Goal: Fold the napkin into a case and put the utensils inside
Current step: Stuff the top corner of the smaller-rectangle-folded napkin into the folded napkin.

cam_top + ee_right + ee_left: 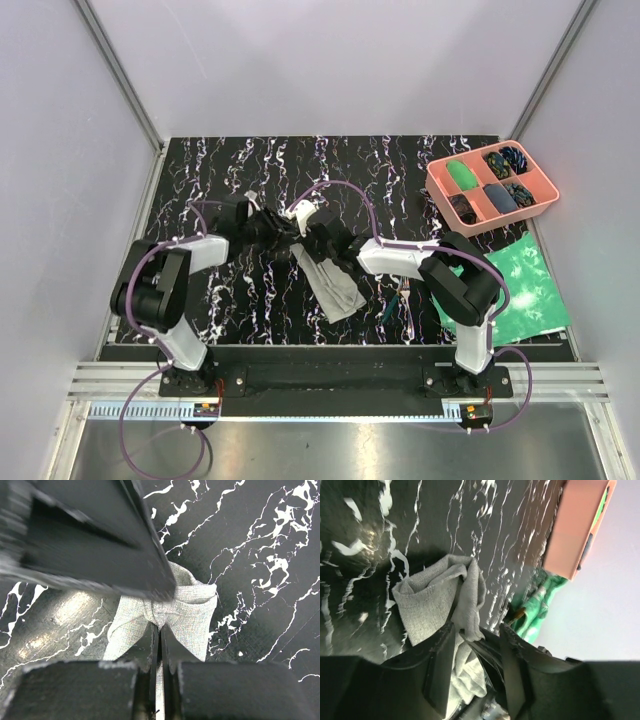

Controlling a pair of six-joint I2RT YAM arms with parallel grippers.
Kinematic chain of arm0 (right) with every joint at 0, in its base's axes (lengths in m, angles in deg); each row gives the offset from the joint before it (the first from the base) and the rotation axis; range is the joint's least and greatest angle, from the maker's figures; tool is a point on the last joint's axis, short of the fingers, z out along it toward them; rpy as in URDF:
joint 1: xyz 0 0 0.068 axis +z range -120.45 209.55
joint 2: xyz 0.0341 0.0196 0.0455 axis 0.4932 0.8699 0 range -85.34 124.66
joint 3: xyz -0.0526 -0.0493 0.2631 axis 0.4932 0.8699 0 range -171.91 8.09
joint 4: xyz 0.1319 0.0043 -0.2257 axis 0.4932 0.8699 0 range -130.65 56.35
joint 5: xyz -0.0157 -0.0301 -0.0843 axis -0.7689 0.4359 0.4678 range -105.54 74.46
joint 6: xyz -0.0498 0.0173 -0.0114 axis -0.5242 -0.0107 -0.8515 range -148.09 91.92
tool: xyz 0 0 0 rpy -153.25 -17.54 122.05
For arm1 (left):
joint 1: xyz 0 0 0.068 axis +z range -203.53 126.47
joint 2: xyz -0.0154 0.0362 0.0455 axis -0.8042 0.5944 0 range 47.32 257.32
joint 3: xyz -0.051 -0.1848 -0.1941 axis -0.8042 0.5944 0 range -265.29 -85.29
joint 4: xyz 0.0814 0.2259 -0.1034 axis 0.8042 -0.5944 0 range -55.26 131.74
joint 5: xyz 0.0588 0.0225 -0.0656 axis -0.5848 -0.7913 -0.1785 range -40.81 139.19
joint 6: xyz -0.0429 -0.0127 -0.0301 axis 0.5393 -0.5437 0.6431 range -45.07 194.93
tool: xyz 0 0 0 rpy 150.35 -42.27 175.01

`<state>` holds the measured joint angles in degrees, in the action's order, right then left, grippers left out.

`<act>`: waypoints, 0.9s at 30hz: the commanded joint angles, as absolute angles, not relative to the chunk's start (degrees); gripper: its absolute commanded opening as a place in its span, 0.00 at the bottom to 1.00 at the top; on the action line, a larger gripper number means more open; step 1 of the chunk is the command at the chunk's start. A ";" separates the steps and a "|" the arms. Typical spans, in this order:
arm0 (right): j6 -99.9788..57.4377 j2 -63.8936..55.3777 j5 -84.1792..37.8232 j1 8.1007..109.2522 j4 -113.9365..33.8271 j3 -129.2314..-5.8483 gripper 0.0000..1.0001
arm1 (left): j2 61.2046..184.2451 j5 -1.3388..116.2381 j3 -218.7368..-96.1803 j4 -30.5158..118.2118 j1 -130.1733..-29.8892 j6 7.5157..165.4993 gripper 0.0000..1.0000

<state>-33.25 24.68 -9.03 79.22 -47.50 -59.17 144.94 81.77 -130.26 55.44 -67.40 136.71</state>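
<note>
**Napkin [332, 282] bunched at desk [220, 170] centre**

It lies there as a narrow grey strip. Right gripper [160, 635] clamps its bunched far end; left gripper [477, 630] stands parted, cloth between its fingers [440, 665]. Utensils [402, 296] rest just right of the strip, near the green sheet [525, 285].

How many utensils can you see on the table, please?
2: a brown-handled one lies just left of the green sheet, and a teal-handled one is beside it, further left. The right arm may hide more.

Crumpled napkin [437, 597] between parted fingers [439, 672]
</note>
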 commanded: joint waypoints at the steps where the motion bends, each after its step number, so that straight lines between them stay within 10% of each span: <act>1: -31.87 21.98 -8.68 79.38 -47.85 -59.50 0.00 | 137.33 72.49 -129.68 51.33 -67.15 128.81 0.37; 13: -26.68 18.90 -8.59 77.98 -47.94 -58.35 0.00 | 134.68 58.51 -125.46 52.99 -75.48 119.94 0.21; 27: -24.39 18.72 -11.76 77.10 -48.38 -57.91 0.00 | 138.37 42.60 -128.88 48.43 -84.20 114.48 0.26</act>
<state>-25.56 21.12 -10.43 77.36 -47.17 -58.21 137.18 49.68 -125.91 49.73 -83.42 116.69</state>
